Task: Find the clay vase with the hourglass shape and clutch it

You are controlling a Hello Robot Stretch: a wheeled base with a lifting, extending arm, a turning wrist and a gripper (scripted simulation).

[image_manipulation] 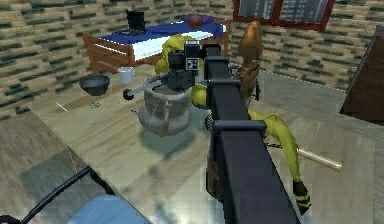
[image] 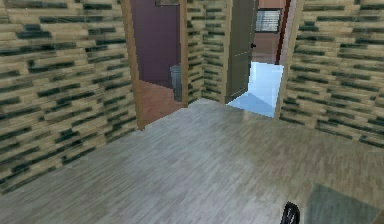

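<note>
A tall orange-brown vase-like shape (image_manipulation: pixel 250 42) with a narrowed waist stands just right of the arm's far end in the arm side view. The dark arm bar (image_manipulation: pixel 232 140) rises from the bottom edge and ends at two white marked squares. The gripper (image_manipulation: pixel 176 72) shows as a dark body left of them. It lies in front of a grey round tub (image_manipulation: pixel 165 108) and a yellow-green lumpy thing (image_manipulation: pixel 272 132), so I cannot tell whether it holds anything.
A bed with a blue cover (image_manipulation: pixel 125 40) stands at the back left, with a dark bowl (image_manipulation: pixel 95 83) and a white cup (image_manipulation: pixel 125 73) on the floor before it. Dark furniture (image_manipulation: pixel 365 80) stands at the right. The forward view has brick walls, a doorway with a grey bin (image: pixel 176 80) and an open door (image: pixel 240 50).
</note>
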